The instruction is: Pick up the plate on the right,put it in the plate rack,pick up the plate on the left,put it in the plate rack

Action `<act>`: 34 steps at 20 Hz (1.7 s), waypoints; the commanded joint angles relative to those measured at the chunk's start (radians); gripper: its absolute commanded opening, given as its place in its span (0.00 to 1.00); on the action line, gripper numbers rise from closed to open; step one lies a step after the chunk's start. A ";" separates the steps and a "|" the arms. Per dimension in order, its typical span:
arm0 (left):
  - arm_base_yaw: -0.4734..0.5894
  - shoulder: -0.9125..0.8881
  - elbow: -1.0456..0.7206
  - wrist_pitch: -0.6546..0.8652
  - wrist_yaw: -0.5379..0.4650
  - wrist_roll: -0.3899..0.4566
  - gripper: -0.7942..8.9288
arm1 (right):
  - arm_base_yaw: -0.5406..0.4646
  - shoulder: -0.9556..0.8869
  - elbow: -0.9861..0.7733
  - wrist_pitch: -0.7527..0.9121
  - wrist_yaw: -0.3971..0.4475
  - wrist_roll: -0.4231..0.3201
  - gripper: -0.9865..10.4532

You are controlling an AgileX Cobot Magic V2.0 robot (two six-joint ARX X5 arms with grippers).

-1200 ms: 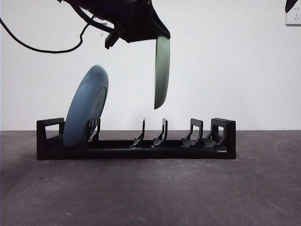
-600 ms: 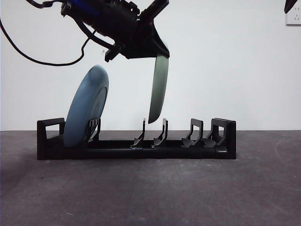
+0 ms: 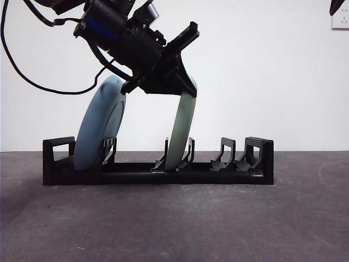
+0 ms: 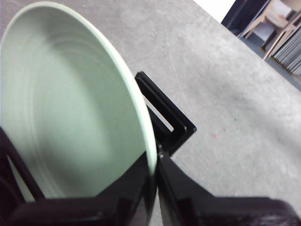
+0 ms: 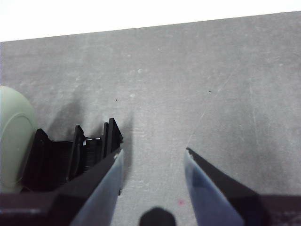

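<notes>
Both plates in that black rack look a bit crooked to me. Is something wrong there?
Nothing looks broken or spilled. The round blue plate leans in the end slot of the long black plastic plate rack. The pale green plate tilts too, its lower edge between the middle prongs, gripped at its rim by the left gripper.

Dark grey tabletop, white wall, wall socket top corner.
</notes>
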 commanded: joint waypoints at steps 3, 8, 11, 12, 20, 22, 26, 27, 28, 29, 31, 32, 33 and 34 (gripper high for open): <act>-0.007 0.000 -0.003 -0.056 -0.002 0.019 0.28 | 0.001 0.003 -0.001 0.004 -0.090 0.013 0.28; -0.023 -0.050 -0.003 -0.141 0.042 0.023 0.38 | 0.003 0.003 -0.001 -0.027 -0.228 0.000 0.28; -0.042 -0.159 -0.003 -0.212 0.042 0.091 0.38 | 0.003 0.003 -0.001 -0.100 -0.285 -0.046 0.28; -0.045 -0.208 -0.003 -0.240 0.030 0.116 0.38 | 0.003 0.003 -0.001 -0.124 -0.291 -0.061 0.28; -0.031 -0.647 -0.003 -0.557 -0.428 0.351 0.05 | 0.045 -0.009 -0.003 -0.178 -0.286 -0.103 0.08; 0.008 -0.708 -0.003 -0.672 -0.510 0.388 0.07 | 0.079 -0.046 -0.024 -0.117 -0.280 -0.103 0.08; 0.129 -0.814 -0.042 -0.762 -0.479 0.389 0.07 | 0.143 -0.173 -0.145 0.055 -0.170 -0.097 0.08; 0.147 -0.844 -0.073 -0.760 -0.462 0.389 0.07 | 0.157 -0.205 -0.184 0.089 -0.142 -0.096 0.08; 0.162 -0.881 -0.116 -0.757 -0.454 0.382 0.07 | 0.169 -0.243 -0.233 0.127 -0.119 -0.094 0.08; 0.175 -0.925 -0.173 -0.750 -0.452 0.378 0.07 | 0.180 -0.285 -0.291 0.167 -0.090 -0.093 0.08; 0.193 -1.015 -0.291 -0.718 -0.443 0.359 0.07 | 0.191 -0.370 -0.407 0.247 -0.038 -0.084 0.08; 0.195 -1.065 -0.350 -0.705 -0.438 0.355 0.07 | 0.193 -0.418 -0.469 0.289 -0.025 -0.063 0.08; 0.194 -1.114 -0.406 -0.692 -0.427 0.351 0.07 | 0.195 -0.463 -0.523 0.317 -0.026 -0.037 0.08; 0.194 -1.157 -0.455 -0.671 -0.415 0.346 0.07 | 0.196 -0.502 -0.564 0.328 -0.025 -0.023 0.08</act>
